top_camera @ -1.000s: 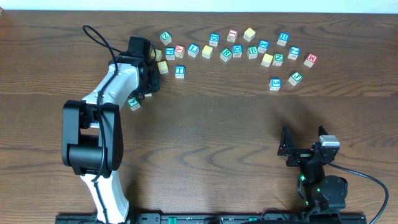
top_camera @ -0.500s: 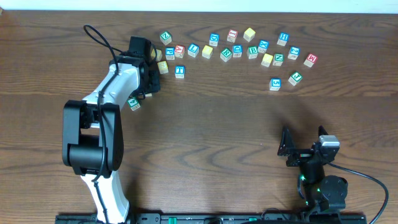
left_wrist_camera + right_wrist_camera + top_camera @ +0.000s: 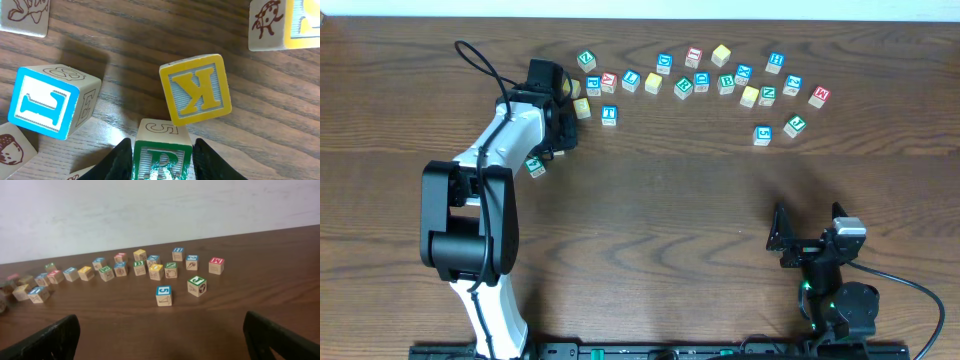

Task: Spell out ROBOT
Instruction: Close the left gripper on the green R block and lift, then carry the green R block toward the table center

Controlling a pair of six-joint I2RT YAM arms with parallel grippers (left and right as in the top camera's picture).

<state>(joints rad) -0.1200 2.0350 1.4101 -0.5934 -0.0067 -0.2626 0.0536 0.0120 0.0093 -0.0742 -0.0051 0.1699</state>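
Left hand [image 3: 163, 165] open around small green-lettered wooden R cube [image 3: 161, 156], dead centre between my fingers [image 3: 120, 161].
Light, rigid, smooth: squeeze flat opposite faces. Tilted yellow K cube [image 3: 196, 90] just ahead, may topple.

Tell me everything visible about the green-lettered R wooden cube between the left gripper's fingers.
The small wooden cube with a green-framed green R sits between the black fingers of the left gripper, which are not yet closed on its sides. Its adjoining pale face bears an outlined 5. The frame cuts off its lower part. A tilted yellow K cube overlaps its far edge, seemingly touching. Whether it rests on the table is unclear.
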